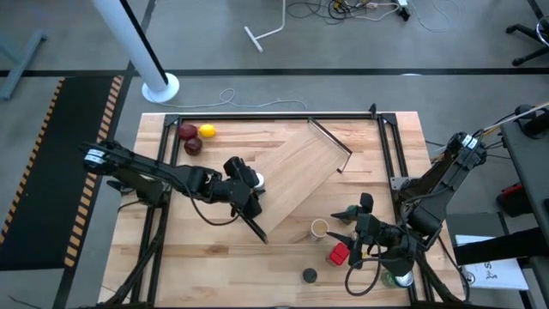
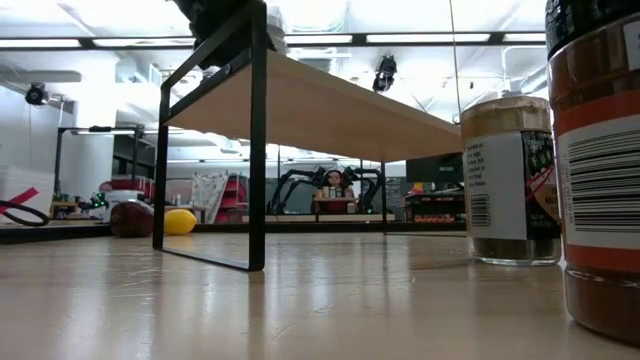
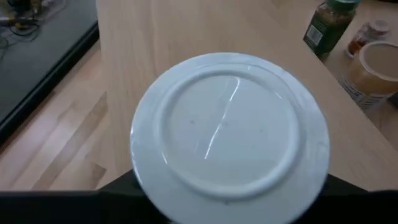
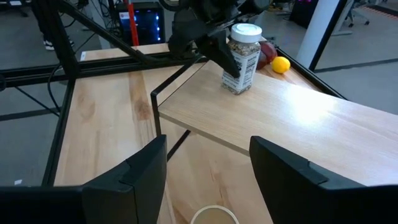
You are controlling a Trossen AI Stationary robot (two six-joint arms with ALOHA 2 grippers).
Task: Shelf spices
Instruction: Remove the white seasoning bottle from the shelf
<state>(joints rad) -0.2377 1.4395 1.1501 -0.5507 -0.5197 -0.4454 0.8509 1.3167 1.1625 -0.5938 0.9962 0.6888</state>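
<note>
White-capped jar (image 3: 230,130) fills my left wrist view, left gripper (image 1: 244,190) jaws clenched on it atop the shelf (image 1: 300,167). Right gripper (image 4: 208,165) hangs released. I judge about seven spices remain on the counter (image 1: 214,249).

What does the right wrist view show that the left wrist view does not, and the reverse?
Only right wrist: the yellow fruit, the right claw open. Only left wrist: the green-lidded jar, the tiny grey-capped jar. Both: the white-capped jar standing on the shelf.
</note>
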